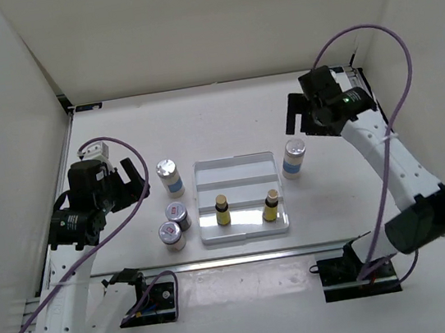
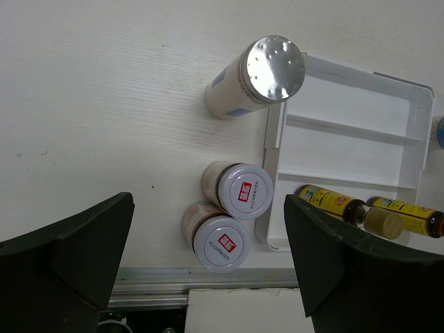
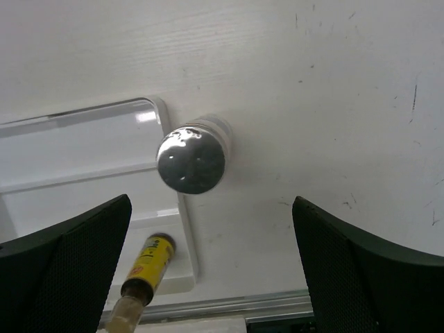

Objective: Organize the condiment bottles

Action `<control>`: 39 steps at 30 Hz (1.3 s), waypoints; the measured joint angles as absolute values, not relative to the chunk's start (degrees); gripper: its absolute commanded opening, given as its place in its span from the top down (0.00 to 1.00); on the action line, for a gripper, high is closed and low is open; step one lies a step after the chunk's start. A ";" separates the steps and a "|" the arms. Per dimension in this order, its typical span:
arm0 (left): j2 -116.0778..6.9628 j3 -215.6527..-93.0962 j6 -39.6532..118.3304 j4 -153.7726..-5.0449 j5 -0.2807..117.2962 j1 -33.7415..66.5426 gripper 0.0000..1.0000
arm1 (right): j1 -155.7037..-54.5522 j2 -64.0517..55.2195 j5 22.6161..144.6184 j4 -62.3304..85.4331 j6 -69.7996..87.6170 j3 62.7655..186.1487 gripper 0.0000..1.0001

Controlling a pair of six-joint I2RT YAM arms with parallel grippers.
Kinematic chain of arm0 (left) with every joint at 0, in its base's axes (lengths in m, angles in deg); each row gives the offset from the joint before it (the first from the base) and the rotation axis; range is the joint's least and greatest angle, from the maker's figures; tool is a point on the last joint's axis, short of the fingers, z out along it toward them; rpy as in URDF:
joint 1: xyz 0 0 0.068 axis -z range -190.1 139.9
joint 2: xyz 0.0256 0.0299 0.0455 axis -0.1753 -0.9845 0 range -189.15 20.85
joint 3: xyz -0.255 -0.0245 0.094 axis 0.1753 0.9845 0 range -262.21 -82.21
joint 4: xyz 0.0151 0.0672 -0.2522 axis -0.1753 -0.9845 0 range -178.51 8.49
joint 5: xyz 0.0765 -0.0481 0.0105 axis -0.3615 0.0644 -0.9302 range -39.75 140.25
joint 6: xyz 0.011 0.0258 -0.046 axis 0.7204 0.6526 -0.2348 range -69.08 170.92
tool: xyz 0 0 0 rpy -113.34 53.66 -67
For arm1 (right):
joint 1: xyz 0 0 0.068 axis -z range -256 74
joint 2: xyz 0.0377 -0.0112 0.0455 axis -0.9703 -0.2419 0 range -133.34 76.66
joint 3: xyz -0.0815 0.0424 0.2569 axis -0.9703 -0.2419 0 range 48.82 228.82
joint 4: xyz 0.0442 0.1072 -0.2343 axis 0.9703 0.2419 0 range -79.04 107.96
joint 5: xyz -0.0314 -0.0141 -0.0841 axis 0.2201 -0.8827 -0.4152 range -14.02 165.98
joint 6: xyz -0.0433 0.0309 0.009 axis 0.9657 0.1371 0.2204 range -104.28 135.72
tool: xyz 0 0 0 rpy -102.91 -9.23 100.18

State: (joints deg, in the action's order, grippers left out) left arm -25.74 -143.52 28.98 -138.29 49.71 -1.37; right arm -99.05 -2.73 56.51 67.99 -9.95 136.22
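Shaker jar [image 3: 191, 159] stands below spread right jaws — apart.

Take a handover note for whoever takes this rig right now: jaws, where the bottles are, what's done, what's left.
Left gripper: jaws open, empty, above the table left of the tray.
Right gripper: jaws open, empty, above and behind the right silver-lidded jar.
Yellow bottles: standing in the tray's front row.
Outside it, on the table: left silver-lidded jar by the tray's back-left corner, two white-lidded jars at its front-left.
Done: yellow bottles placed.
Left: probably the four jars into the free rows.
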 measured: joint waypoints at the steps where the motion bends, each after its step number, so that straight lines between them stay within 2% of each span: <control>1: -25.74 -143.52 28.98 -138.29 49.71 -1.37 0.00 | -97.83 -4.33 57.74 67.79 -9.14 135.98 0.00; 6: -25.74 -143.52 28.98 -138.29 49.75 -1.37 0.00 | -95.55 -11.28 62.92 67.40 -6.52 134.40 0.00; 10: -25.74 -143.52 28.98 -138.29 49.73 -1.37 0.00 | -95.53 -13.35 65.58 66.44 -5.95 133.49 0.09; 13: -25.74 -143.52 28.98 -138.29 49.75 -1.37 0.00 | -95.53 -13.46 66.68 65.41 -5.88 131.72 0.10; 17: -25.74 -143.52 28.98 -138.29 49.73 -1.37 0.00 | -95.51 -13.88 67.59 64.45 -5.90 128.76 0.18; 20: -25.76 -143.52 28.98 -138.29 49.75 -1.37 0.00 | -95.51 -14.73 67.86 64.12 -5.93 127.65 0.26; 23: -25.78 -143.52 28.98 -138.29 49.75 -1.37 0.00 | -95.68 -15.32 67.79 63.34 -5.90 127.63 0.40; 24: -25.78 -143.52 28.98 -138.29 49.75 -1.37 0.00 | -95.90 -15.32 67.38 63.23 -5.95 127.63 0.48; 27: -25.78 -143.52 28.98 -138.29 49.75 -1.37 0.00 | -97.02 -15.39 65.02 63.49 -6.10 127.82 0.57; 28: -25.81 -143.52 28.98 -138.29 49.75 -1.37 0.00 | -97.52 -15.56 63.92 63.86 -6.08 128.11 0.66; 31: -25.83 -143.52 28.98 -138.29 49.75 -1.37 0.00 | -99.46 -16.19 60.40 65.52 -6.04 130.34 0.80; 34: -25.89 -143.52 28.98 -138.29 49.75 -1.37 0.00 | -102.17 -16.06 56.73 66.29 -5.86 133.97 0.86; 39: -26.31 -143.52 28.98 -138.29 49.75 -1.37 0.00 | -107.40 -14.88 52.93 66.51 -4.79 141.07 0.87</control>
